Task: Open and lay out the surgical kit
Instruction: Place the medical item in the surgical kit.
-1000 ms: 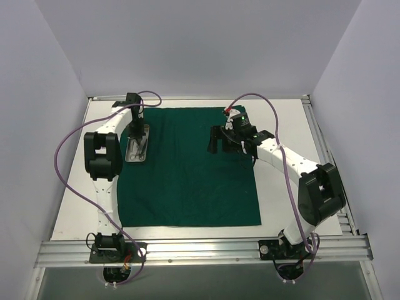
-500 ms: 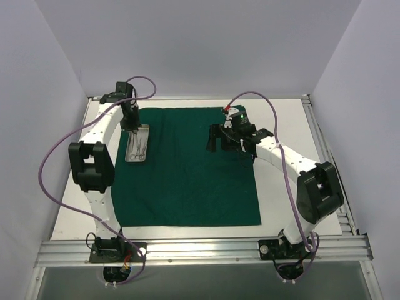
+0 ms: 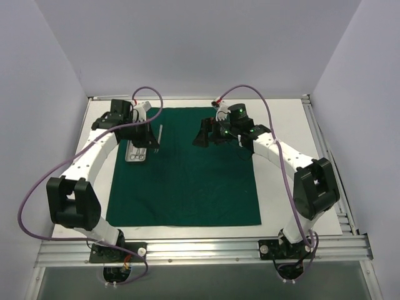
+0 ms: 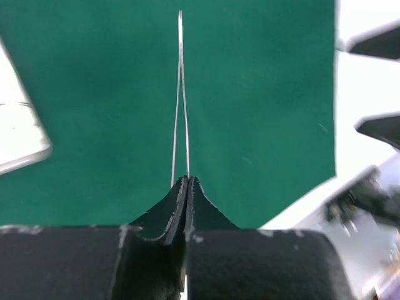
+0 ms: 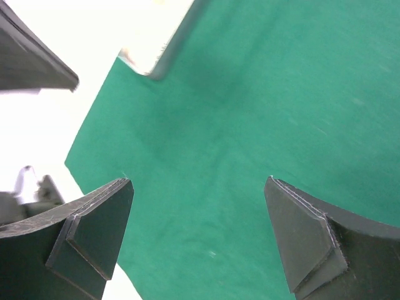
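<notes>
Now: left end effector (image 4: 186, 182) clamped on a thin steel instrument (image 4: 180, 94), above green cloth (image 3: 187, 181) spread flat on bench (image 3: 297, 119). Tray (image 3: 135, 154) at cloth's ten o'clock. Right end effector (image 5: 200, 231), fingers apart, near twelve o'clock.

Top external: even, diffuse overhead light, with only faint soft shadows on the dark green square cloth (image 3: 187, 181). The white worktop (image 3: 275, 215) is bright but not clipped.
Left wrist: worktop and small rectangular steel tray (image 4: 19, 134) are blown out and smeared at the frame edges. The thin steel instrument (image 4: 180, 94) is fairly sharp; the left claw (image 4: 187, 187) is dark and soft-focus.
Right wrist: worktop clipped to pure white, tray corner blurred, right claw (image 5: 197, 182) underexposed.
</notes>
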{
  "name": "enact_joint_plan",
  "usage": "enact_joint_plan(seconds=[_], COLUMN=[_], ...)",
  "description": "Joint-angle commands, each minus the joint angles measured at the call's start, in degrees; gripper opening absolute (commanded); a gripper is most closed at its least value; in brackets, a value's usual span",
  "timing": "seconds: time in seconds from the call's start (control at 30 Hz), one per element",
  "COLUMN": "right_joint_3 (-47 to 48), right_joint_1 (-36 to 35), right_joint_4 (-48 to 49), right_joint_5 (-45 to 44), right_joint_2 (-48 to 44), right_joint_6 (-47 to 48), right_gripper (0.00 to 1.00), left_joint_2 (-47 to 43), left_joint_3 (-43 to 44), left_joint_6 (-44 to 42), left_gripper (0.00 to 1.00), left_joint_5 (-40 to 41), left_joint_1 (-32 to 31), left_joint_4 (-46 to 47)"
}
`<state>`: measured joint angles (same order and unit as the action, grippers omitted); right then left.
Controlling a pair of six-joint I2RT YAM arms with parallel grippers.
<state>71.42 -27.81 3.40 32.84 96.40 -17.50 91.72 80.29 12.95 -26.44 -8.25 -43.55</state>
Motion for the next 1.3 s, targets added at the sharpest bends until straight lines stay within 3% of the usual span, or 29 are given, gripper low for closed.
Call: enact_joint_plan(seconds=[0.0, 0.1, 0.3, 0.63, 0.73, 0.83, 0.87, 0.93, 1.07, 1.17, 1.27], right_joint_3=[1.18, 0.3, -1.19, -3.56, -4.44, -5.67, -6.2, -7.78, -9.8, -9.81, -10.77], right_joint_1=[-0.4, -0.49, -0.4, -0.58, -0.66, -0.66, -0.66, -0.66, -0.58, -0.58, -0.93], right_joint_4=[8.8, 16.36, 20.5, 27.27, 30.25, 33.86, 35.52, 39.13, 40.37, 34.24, 33.7], right_joint_5=[9.42, 14.78, 20.5, 25.96, 27.62, 28.77, 28.95, 28.95, 24.3, 16.42, 10.61], right_joint_2=[0.45, 0.81, 0.02, 1.07, 1.16, 1.07, 0.98, 0.28, -2.79, -6.13, -8.68], right_joint_6=[-3.93, -7.45, -7.12, -10.45, -11.85, -14.22, -15.36, -17.57, -18.19, -15.64, -19.41], right_gripper=[0.91, 0.91, 0.91, 0.83, 0.72, 0.42, 0.19, 0.0, 0.0, 0.0, 0.0], left_joint_2=[-5.67, -8.75, -12.09, -12.36, -11.74, -11.92, -11.92, -11.92, -13.4, -20.16, -25.88], left_joint_3=[-4.94, -8.64, -12.43, -14.55, -14.64, -15.25, -15.34, -14.99, -14.37, -17.0, -19.11], left_joint_6=[2.07, 3.83, 7.96, 10.69, 11.13, 12.62, 13.06, 13.07, 12.63, 13.42, 14.29], left_gripper=[0.02, 0.02, 0.02, 0.02, 0.02, 0.02, 0.02, 0.03, 0.49, 0.66, 0.71], left_joint_5=[-10.82, -16.16, -22.59, -25.94, -27.09, -28.49, -28.93, -28.59, -22.63, -11.03, -6.26], left_joint_1=[-4.12, -7.47, -10.2, -12.31, -12.75, -12.75, -12.75, -12.75, -11.79, -11.96, -12.05], left_joint_4=[8.21, 11.81, 18.14, 22.45, 23.24, 25.61, 25.97, 25.97, 22.72, 25.17, 28.95])
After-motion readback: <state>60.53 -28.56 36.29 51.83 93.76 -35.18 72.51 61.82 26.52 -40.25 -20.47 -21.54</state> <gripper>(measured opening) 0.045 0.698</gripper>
